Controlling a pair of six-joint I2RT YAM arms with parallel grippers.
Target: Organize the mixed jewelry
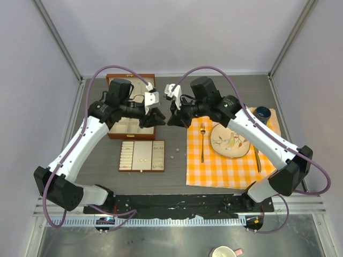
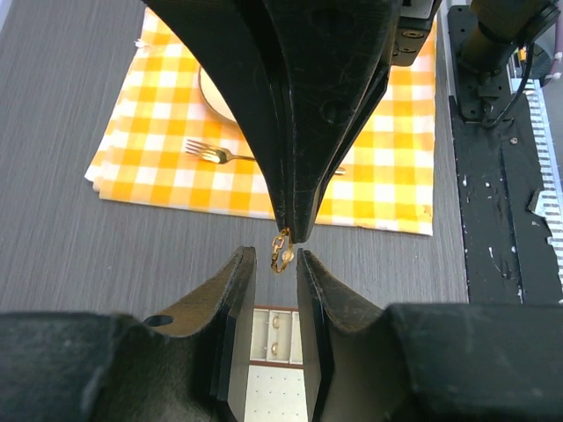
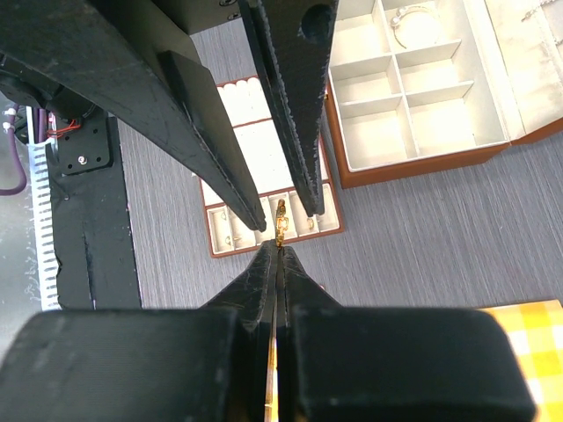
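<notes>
Small gold ring (image 2: 281,251), standing on edge, pinched at the tips of the closed right gripper (image 3: 277,249), between the parted fingers of the left gripper (image 2: 274,257).

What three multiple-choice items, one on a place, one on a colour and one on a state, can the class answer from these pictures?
1. Where does the fork lie? A on the checked cloth; B under it; C hanging from a gripper.
2. What colour is the jewelry piece between the grippers? A blue; B gold; C red.
3. How is the right gripper? A wide open; B out of view; C shut on the jewelry piece.
A: it lies on the cloth beside the plate. B: it shines gold in both wrist views. C: its fingertips pinch the piece, with the left gripper open around it.
</notes>
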